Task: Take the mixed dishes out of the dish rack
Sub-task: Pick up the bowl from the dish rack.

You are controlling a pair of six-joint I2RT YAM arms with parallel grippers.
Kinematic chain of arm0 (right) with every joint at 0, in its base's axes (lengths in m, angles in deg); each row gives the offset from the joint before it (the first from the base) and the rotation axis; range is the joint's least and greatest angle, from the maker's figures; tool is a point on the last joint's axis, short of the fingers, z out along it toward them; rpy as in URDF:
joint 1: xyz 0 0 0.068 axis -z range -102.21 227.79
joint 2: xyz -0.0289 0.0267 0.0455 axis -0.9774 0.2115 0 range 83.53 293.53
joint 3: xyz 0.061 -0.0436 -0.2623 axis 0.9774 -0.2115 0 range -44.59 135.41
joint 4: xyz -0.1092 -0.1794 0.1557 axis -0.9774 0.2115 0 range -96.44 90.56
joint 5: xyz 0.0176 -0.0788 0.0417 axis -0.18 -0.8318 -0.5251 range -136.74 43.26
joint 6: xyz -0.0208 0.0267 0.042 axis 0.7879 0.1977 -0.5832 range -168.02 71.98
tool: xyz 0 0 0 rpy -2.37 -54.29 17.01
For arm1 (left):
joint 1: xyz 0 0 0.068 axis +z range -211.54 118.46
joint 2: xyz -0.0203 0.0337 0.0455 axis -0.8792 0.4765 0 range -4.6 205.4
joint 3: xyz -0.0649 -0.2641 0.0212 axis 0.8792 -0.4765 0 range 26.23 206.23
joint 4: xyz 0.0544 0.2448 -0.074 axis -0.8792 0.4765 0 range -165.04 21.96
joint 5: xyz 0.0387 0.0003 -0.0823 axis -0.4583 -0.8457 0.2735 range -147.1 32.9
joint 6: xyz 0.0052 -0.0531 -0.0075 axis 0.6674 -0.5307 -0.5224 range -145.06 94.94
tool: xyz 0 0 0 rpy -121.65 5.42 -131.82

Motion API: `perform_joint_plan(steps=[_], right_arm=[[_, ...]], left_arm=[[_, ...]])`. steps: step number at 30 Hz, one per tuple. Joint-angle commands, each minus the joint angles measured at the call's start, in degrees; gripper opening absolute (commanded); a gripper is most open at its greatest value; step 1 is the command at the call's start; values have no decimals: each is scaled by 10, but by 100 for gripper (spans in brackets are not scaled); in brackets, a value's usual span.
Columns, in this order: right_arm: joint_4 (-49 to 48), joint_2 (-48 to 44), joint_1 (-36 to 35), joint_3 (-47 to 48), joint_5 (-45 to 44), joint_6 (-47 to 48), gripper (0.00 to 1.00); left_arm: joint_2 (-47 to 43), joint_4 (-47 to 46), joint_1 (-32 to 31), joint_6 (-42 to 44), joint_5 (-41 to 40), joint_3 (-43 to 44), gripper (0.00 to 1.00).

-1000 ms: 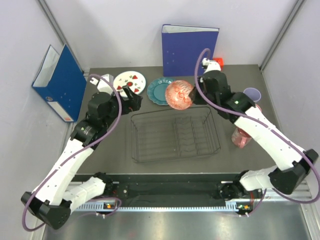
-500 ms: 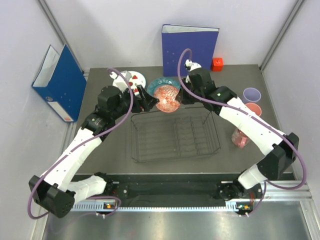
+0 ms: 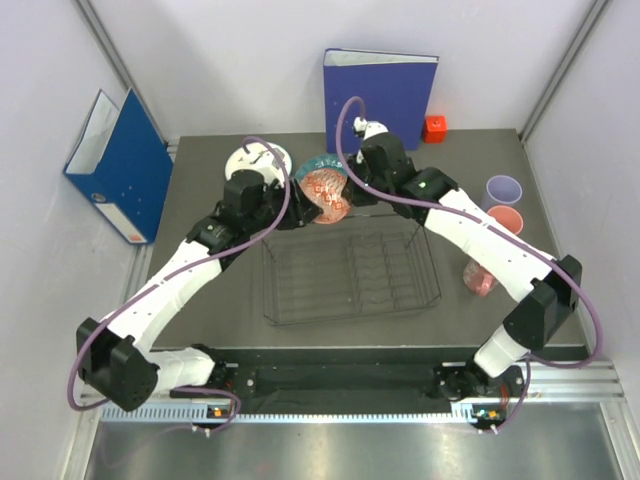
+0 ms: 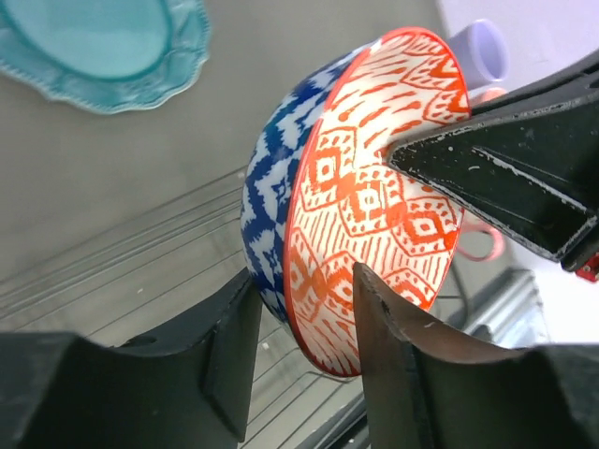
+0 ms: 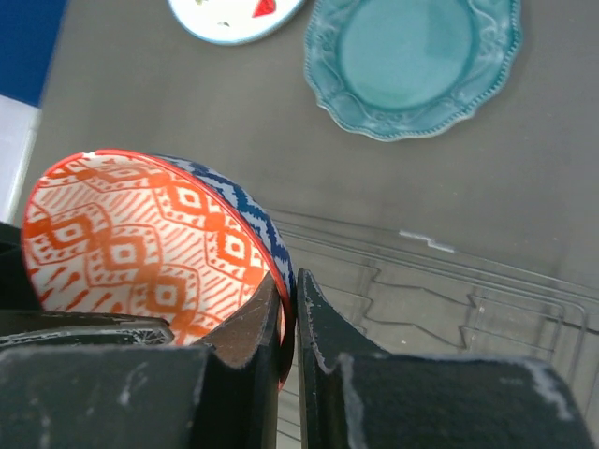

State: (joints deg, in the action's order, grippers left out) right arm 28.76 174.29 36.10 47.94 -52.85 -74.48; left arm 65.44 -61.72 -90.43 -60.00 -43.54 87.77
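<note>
The patterned bowl (image 3: 327, 196) hangs on its edge in the air, over the far side of the dish rack (image 3: 268, 285) and not touching the worktop (image 3: 235, 315). The right end effector (image 5: 290, 304) is clamped on its rim. The left end effector (image 4: 304, 313) straddles the opposite rim with fingers apart, not pinching yet (probably a handover, so the left arm can put it near the teal plate (image 5: 421, 56)).

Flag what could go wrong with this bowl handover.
1. The right gripper pinches only the rim of the bowl; the left gripper straddles it, grip unconfirmed. An early release could drop the bowl onto the dish rack or teal plate.
2. Both grippers crowd one bowl, so fingers may clash.
</note>
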Motion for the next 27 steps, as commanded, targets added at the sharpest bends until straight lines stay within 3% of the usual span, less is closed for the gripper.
perform_joint_plan(steps=[1, 9, 13, 14, 20, 27], right_arm=[[-18, 6, -23, 44, -33, 8, 0], [-3, 11, -45, 49, -82, 16, 0], [-4, 11, -52, 50, -91, 17, 0], [-4, 13, -52, 50, -90, 18, 0], [-10, 14, -57, 47, -86, 19, 0], [-31, 5, -57, 40, -73, 21, 0]], left_arm=[[4, 30, -21, 28, -69, 44, 45], [28, 79, -45, 49, -178, 74, 31], [40, 94, -58, 53, -225, 95, 11], [43, 96, -59, 52, -237, 97, 0], [62, 94, -62, 55, -252, 117, 0], [112, 97, -61, 49, -207, 175, 0]])
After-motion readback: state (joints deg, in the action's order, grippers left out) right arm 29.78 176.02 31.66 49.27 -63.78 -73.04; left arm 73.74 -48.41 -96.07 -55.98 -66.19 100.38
